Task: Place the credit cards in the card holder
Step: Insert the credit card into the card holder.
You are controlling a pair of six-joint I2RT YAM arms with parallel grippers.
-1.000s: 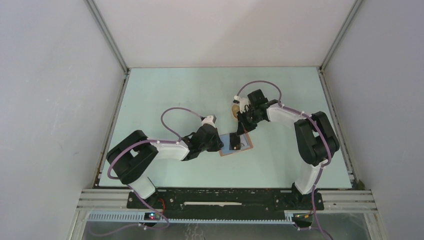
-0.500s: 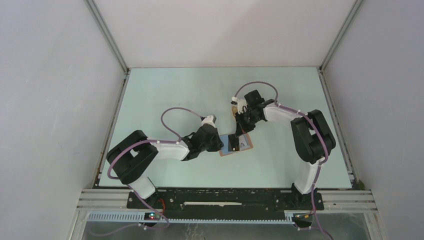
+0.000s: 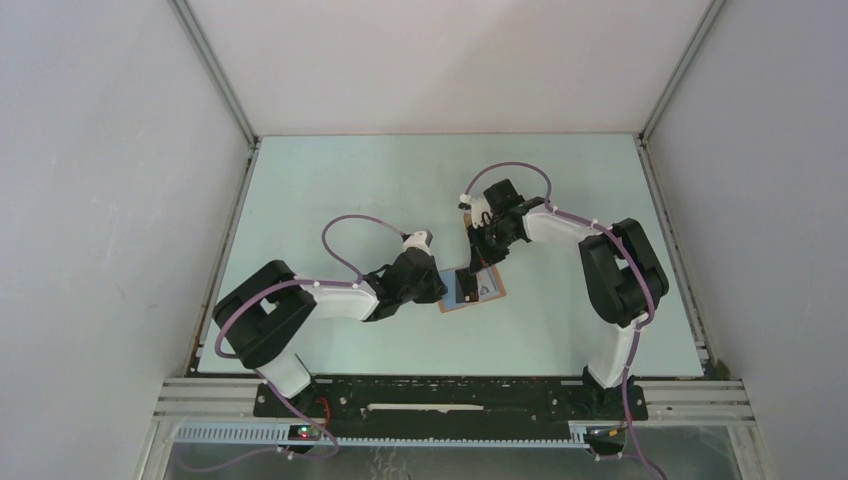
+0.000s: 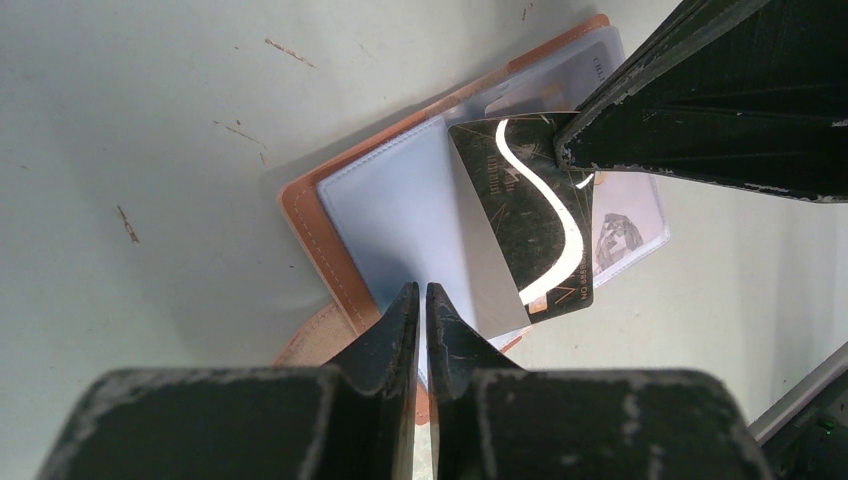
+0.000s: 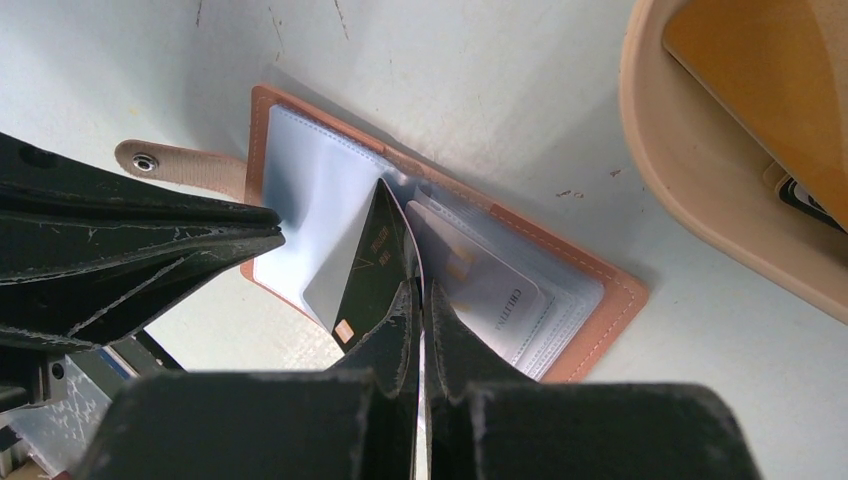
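Note:
The card holder (image 3: 482,291) lies open on the table, with a reddish-brown rim (image 5: 598,301) and bluish-grey pockets (image 4: 400,200). My left gripper (image 4: 422,292) is shut on its near pocket edge beside the strap tab (image 5: 172,164). My right gripper (image 5: 420,292) is shut on a dark credit card (image 5: 372,262) with a white curve (image 4: 540,215). It holds the card tilted on edge over the open pockets. A pale card (image 5: 490,285) sits in a pocket. An orange-yellow card (image 5: 775,85) lies in the tray.
A beige oval tray (image 5: 670,180) stands just beyond the holder, to the right in the right wrist view. The two grippers (image 3: 443,290) (image 3: 480,264) are close together over the holder, in the middle of the pale green table (image 3: 330,190).
The right wrist has shifted slightly left and away over the holder with the dark card. The left arm and the holder have not moved.

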